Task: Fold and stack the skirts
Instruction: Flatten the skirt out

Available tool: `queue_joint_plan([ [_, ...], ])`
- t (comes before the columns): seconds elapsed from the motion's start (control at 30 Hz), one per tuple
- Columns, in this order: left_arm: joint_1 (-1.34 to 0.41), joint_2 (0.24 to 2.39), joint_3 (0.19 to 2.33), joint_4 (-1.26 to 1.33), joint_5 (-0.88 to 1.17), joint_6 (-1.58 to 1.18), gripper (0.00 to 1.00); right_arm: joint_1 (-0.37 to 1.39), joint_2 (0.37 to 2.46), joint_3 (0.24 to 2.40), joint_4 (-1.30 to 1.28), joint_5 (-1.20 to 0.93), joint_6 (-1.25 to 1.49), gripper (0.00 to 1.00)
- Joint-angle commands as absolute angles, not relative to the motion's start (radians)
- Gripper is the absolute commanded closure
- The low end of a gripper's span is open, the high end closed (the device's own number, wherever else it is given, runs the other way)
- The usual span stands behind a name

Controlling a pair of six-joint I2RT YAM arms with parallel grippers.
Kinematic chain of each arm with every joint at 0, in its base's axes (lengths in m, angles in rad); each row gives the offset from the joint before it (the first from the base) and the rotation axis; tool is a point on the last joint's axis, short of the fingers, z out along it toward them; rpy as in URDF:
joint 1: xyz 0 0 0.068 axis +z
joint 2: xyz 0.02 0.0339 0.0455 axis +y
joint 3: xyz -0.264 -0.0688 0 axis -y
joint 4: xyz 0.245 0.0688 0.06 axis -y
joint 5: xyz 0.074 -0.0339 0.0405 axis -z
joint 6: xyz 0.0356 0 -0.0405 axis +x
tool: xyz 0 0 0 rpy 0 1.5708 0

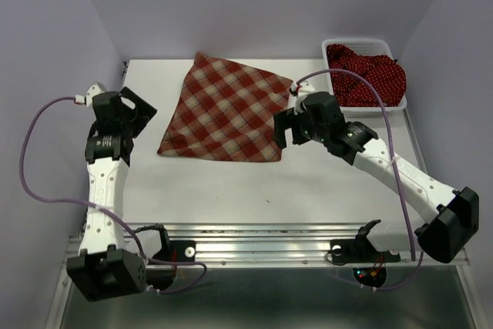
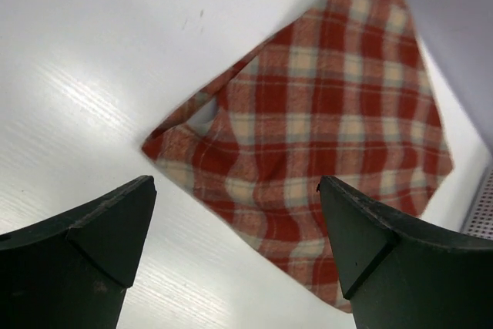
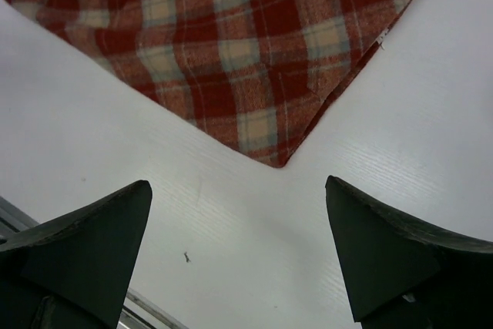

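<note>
Left jaws: released, fingers wide apart, holding nothing, poised just off the near-left corner of the checked skirt (image 1: 225, 111). Right jaws: likewise released and empty, over the skirt's near-right corner.

Step in hand, by judgement: first fold of the checked skirt. To do it well, each arm should pinch one near corner, taking every layer of cloth. Both should lift together and carry the near edge over to the far edge, keeping the cloth taut between them so that no crease sets in.

The checked skirt lies spread flat on the counter (image 1: 231, 194), mid-counter toward the far edge, turned askew and not yet folded. There is a slight ripple along its near-left edge.

The dotted skirts (image 1: 370, 75) sit bunched in the basket (image 1: 362, 41) at the far-right corner.
</note>
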State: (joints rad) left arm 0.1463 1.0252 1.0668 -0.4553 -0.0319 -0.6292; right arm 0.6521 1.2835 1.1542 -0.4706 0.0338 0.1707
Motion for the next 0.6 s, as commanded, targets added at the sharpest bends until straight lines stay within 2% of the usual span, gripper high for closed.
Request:
queue_joint_plan([
  [0.0,0.147,1.123,1.011,-0.482,-0.04,-0.635,0.01,0.65,1.315,1.112,-0.393,0.192,0.423,0.0],
  [0.27,0.149,1.206,0.853,-0.388,-0.054,-0.69,0.01,0.65,1.388,1.023,-0.388,0.238,0.688,0.0],
  [0.5,0.163,1.318,0.773,-0.207,-0.005,-0.738,0.01,0.65,1.518,1.009,-0.353,0.236,0.784,0.0],
  [0.57,0.164,1.348,0.752,-0.174,-0.018,-0.739,0.01,0.65,1.551,1.018,-0.33,0.23,0.781,0.03],
])
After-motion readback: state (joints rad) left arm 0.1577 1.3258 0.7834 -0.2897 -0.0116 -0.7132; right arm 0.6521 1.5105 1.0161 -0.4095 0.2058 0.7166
